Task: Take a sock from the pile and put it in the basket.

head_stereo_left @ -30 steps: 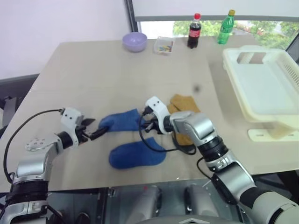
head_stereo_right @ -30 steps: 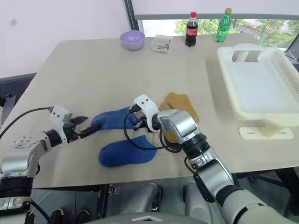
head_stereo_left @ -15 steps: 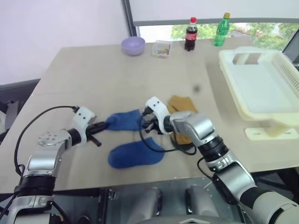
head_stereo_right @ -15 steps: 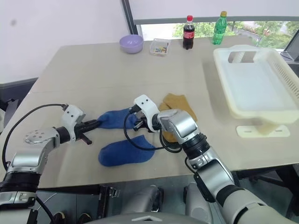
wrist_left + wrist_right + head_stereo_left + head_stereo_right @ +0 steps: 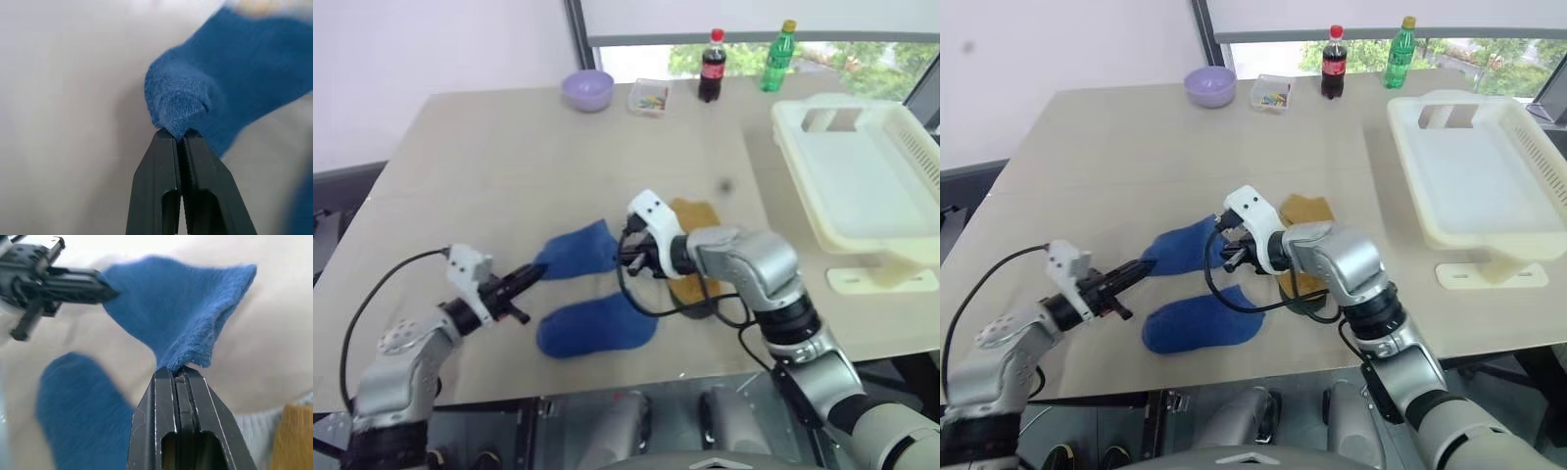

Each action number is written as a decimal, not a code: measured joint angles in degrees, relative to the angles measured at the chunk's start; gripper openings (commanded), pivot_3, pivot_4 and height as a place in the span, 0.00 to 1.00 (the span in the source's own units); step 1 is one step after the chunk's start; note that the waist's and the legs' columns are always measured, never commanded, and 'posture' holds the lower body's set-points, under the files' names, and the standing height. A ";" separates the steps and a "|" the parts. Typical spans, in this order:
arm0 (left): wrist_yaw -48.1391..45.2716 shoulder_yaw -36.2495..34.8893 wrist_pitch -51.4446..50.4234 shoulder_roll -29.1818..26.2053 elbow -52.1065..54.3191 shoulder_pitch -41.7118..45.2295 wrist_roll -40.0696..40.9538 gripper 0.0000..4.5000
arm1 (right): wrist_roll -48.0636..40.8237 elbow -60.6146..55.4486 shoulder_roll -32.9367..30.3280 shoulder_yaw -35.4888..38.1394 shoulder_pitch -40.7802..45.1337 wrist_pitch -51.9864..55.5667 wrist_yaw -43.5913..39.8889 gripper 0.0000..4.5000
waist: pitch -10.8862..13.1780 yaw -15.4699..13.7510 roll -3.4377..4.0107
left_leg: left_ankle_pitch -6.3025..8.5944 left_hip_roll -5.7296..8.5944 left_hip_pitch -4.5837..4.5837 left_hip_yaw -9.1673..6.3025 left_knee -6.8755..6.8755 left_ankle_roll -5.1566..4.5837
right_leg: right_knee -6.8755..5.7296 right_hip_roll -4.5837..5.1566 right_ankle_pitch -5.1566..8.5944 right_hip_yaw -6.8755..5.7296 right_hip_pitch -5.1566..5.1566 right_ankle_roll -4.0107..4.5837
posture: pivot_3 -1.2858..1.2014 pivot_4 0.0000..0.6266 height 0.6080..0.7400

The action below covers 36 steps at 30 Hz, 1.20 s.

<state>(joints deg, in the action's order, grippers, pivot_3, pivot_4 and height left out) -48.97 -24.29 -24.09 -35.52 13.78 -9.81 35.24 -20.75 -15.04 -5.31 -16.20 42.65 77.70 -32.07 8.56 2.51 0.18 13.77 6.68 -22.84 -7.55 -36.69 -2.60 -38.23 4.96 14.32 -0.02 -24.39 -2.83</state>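
Two grippers: both clamp the same blue sock, one at each end.
Left gripper (image 5: 179,138): fingers pressed together on the toe end of the held blue sock (image 5: 578,252); the knit bunches just above the fingertips in the left wrist view.
Right gripper (image 5: 176,374): fingers pinched on the opposite edge of the held blue sock, which fans out from the tips toward the left gripper.
Held blue sock: stretched between the two grippers, at about 6 o'clock from the table's centre, raised off the table (image 5: 509,147) at the right gripper's end.
Second blue sock (image 5: 597,324): flat on the table, at 6 o'clock from the held sock, just beside it.
Mustard-yellow sock (image 5: 697,213): at 3 o'clock from the held sock, partly under the right arm.
Basket (image 5: 901,147): cream-white, at 2 o'clock from the socks, well apart from them, overhanging the table's right edge.
Lilac bowl (image 5: 586,89): at 12 o'clock, near the far edge.
Small clear box (image 5: 649,97): just beside the bowl, at its 3 o'clock.
Cola bottle (image 5: 712,66): upright at the far edge.
Green bottle (image 5: 779,56): upright, at 3 o'clock from the cola bottle.
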 measured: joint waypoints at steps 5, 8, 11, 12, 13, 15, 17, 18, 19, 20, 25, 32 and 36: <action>1.01 -2.57 -2.30 2.94 12.65 -12.09 6.11 0.01 | -6.95 -11.23 -5.73 3.82 -3.69 10.92 -1.25 0.00 | 0.01 -0.84 0.00 | 0.17 0.00 0.02 -0.02 0.12 -0.27 | 0.26 0.02 0.00 -0.10 0.08 0.00 | 0.52 0.24 1.00; 1.80 -2.73 -1.76 3.05 15.15 -15.66 5.26 0.01 | -10.56 -15.06 -8.16 5.03 -6.52 13.66 -1.35 0.00 | 0.00 -1.17 -0.01 | 0.17 -0.03 0.02 -0.03 0.12 -0.28 | 0.26 0.01 0.00 -0.13 0.07 0.00 | 0.52 0.24 1.00; 1.80 -2.13 -0.75 2.73 17.00 -20.57 2.15 0.01 | -16.66 -18.28 -11.11 7.59 -10.88 14.43 -0.96 0.00 | 0.02 -1.41 -0.01 | 0.19 -0.04 0.06 0.02 0.14 -0.30 | 0.34 0.02 0.01 -0.10 0.19 0.00 | 0.52 0.24 1.00; 1.90 -2.08 -0.37 2.92 17.17 -21.22 1.59 0.01 | -19.10 -18.71 -11.78 8.84 -12.06 14.44 -0.08 0.00 | 0.03 -1.66 -0.01 | 0.19 -0.04 0.06 0.01 0.15 -0.31 | 0.34 0.02 0.01 -0.12 0.20 0.00 | 0.52 0.24 1.00; 2.04 -2.04 0.17 3.18 17.36 -21.24 1.03 0.01 | -21.76 -18.90 -12.02 9.85 -12.67 14.44 1.09 0.00 | 0.04 -1.84 -0.01 | 0.19 -0.07 0.06 0.00 0.14 -0.30 | 0.34 0.01 0.02 -0.15 0.20 0.00 | 0.52 0.24 1.00; 2.10 -1.90 0.90 3.02 17.88 -21.31 0.02 0.01 | -24.88 -19.08 -12.49 10.63 -13.13 14.43 2.44 0.00 | 0.04 -1.97 -0.04 | 0.19 -0.10 0.08 -0.02 0.13 -0.29 | 0.35 0.00 0.03 -0.19 0.22 0.00 | 0.52 0.24 1.00; 1.76 -0.82 1.46 1.46 18.43 -22.47 -2.18 0.01 | -30.12 -19.24 -13.35 11.82 -15.04 14.44 4.85 0.00 | 0.03 -1.98 -0.05 | 0.19 -0.10 0.13 -0.01 0.13 -0.30 | 0.42 0.01 0.02 -0.19 0.32 0.00 | 0.52 0.24 1.00; 1.74 -0.40 1.50 1.25 18.41 -22.79 -2.84 0.01 | -31.74 -19.23 -13.42 12.09 -15.74 14.44 6.17 0.00 | 0.04 -1.97 -0.05 | 0.19 -0.09 0.11 0.00 0.13 -0.31 | 0.45 0.01 0.02 -0.18 0.32 -0.01 | 0.52 0.24 1.00; 1.71 0.00 1.56 1.19 18.38 -22.84 -3.40 0.01 | -33.37 -19.17 -13.38 12.26 -16.34 14.44 7.84 0.00 | 0.05 -1.88 -0.07 | 0.19 -0.09 0.11 0.00 0.13 -0.31 | 0.47 0.00 0.02 -0.18 0.32 -0.01 | 0.52 0.24 1.00; 1.57 0.27 1.70 0.99 18.35 -22.83 -3.83 0.01 | -34.92 -18.70 -13.06 12.39 -16.69 14.44 9.71 0.00 | 0.08 -1.80 -0.11 | 0.19 -0.10 0.11 0.00 0.14 -0.31 | 0.48 -0.01 0.02 -0.18 0.32 -0.01 | 0.52 0.24 1.00; 1.82 1.38 1.92 0.42 18.20 -21.20 -4.95 0.01 | -40.52 -17.29 -10.98 12.80 -18.93 14.44 18.34 0.00 | 0.10 -2.05 -0.13 | 0.19 -0.11 0.10 -0.02 0.16 -0.31 | 0.49 -0.01 0.02 -0.21 0.32 -0.01 | 0.52 0.24 1.00; 2.62 2.57 1.91 0.32 17.33 -19.59 -5.97 0.01 | -43.98 -14.59 -8.68 12.53 -19.14 14.44 26.55 0.00 | 0.11 -1.84 -0.15 | 0.19 -0.11 0.11 -0.02 0.17 -0.32 | 0.48 -0.04 0.02 -0.20 0.31 -0.01 | 0.52 0.24 1.00; 2.29 3.73 1.90 -0.08 16.89 -19.95 -6.57 0.01 | -45.44 -13.68 -8.41 12.01 -19.30 14.44 29.03 0.00 | 0.11 -1.88 -0.15 | 0.19 -0.11 0.11 -0.01 0.17 -0.32 | 0.50 -0.02 0.02 -0.20 0.32 -0.01 | 0.52 0.24 1.00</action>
<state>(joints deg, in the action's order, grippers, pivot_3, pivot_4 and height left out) -46.68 -20.56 -22.19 -35.60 30.67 -29.76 28.67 -66.19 -28.72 -13.72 -4.18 23.35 92.14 -3.03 8.67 0.63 0.03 13.96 6.57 -22.73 -7.56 -36.52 -2.92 -37.72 4.94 14.34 -0.22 -24.07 -2.84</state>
